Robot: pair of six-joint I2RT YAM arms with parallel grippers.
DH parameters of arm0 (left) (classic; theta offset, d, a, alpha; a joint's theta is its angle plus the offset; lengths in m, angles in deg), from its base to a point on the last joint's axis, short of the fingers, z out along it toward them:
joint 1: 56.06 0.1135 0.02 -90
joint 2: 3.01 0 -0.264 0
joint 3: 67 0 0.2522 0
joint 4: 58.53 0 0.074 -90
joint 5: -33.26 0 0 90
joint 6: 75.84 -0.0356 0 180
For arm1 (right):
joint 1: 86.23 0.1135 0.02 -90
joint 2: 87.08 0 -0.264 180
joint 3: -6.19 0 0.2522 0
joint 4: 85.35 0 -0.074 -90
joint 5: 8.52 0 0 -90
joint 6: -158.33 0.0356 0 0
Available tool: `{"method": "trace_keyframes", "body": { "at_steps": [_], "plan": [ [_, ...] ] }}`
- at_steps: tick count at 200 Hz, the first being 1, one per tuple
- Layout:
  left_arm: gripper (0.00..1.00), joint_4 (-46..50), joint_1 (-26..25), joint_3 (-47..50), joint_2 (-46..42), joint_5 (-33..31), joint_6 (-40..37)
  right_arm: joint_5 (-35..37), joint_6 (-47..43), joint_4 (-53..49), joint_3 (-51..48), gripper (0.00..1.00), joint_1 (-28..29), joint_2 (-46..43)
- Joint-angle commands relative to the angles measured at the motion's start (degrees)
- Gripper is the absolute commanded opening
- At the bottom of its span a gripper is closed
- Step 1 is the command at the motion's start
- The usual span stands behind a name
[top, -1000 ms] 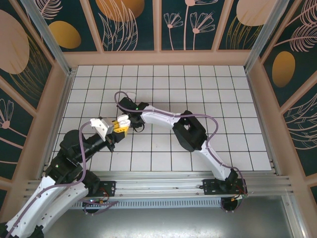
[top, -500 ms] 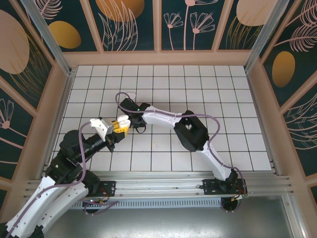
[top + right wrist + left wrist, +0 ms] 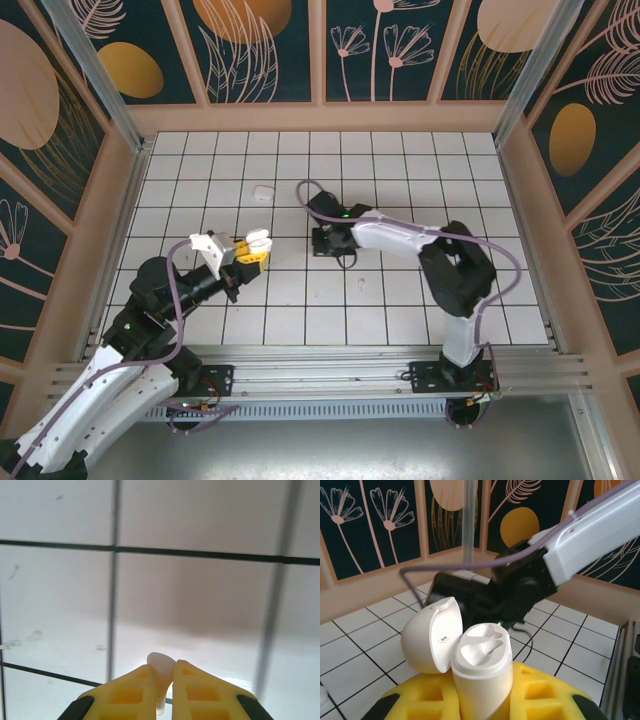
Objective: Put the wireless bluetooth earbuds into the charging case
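Note:
My left gripper [image 3: 252, 250] is shut on the white charging case [image 3: 482, 665] and holds it upright above the floor. The case's lid [image 3: 430, 635] is hinged open to the left, and both moulded sockets look empty. From above the case [image 3: 256, 241] sits left of centre. My right gripper [image 3: 165, 672] is shut on a tiny glossy white earbud [image 3: 161, 664], which pokes out between the yellow fingertips just above the tiles. From above the right gripper [image 3: 322, 241] stands about two tiles right of the case, pointing down.
A small white rounded object [image 3: 263, 191] lies on the tiles behind the case; it is too small to identify. A tiny white speck [image 3: 362, 287] lies nearer the front. The right arm [image 3: 520, 585] is to the right of the case. Wooden walls [image 3: 520, 200] ring the tiled floor.
My right gripper has pulled away from the case, about two tiles to the right, and its elbow has swung right. The small white object behind the case is uncovered. The left arm barely moved.

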Motion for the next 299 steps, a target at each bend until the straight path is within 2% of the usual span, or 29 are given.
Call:
{"method": "trace_keyframes", "body": {
  "at_steps": [1, 67, 132, 150, 183, 207, 255, 271, 299],
  "plan": [
    [0.0, -8.32, -0.15, 1.81, 2.68, 3.05, 2.8, -2.54, -7.05, 0.94, -5.13, 0.12, -3.13, -4.0],
    [0.0, -21.76, -0.14, 5.45, 12.04, 6.17, 4.94, -5.34, -13.14, 2.9, -8.63, 0.12, -8.18, -3.73],
    [0.0, -23.85, -0.14, 6.44, 15.29, 5.83, 3.22, -5.3, -16.44, 2.36, -8.45, 0.13, -9.34, -0.13],
    [0.0, -25.1, -0.17, 7.05, 15.9, 5.91, 3.44, -5.3, -16.49, 1.52, -7.87, 0.17, -9.35, 0.35],
    [0.0, -25.53, -0.19, 7.24, 16.96, 5.83, 2.84, -3.47, -14.83, -2.53, -5.17, 0.32, -9.33, -0.55],
    [0.0, -25.17, -0.13, 6.89, 17.07, 5.59, 1.87, -0.99, -12.28, -8.08, -1.24, 0.37, -9.22, -2.02],
    [0.0, -25.5, -0.14, 7.76, 17.57, 5.19, 1.24, -0.64, -7.05, -12.93, 3.52, 0.41, -9.14, -2.33],
    [0.0, -25.59, -0.2, 7.86, 18.1, 5.43, 1.07, -3.02, -6.09, -13.17, 3.99, 0.41, -8.95, -0.94],
    [0.0, -25.78, -0.15, 7.88, 19.04, 6.33, 1.05, -2.42, -4.27, -16.45, 6.24, 0.4, -8.64, 2.71]
  ]
}}
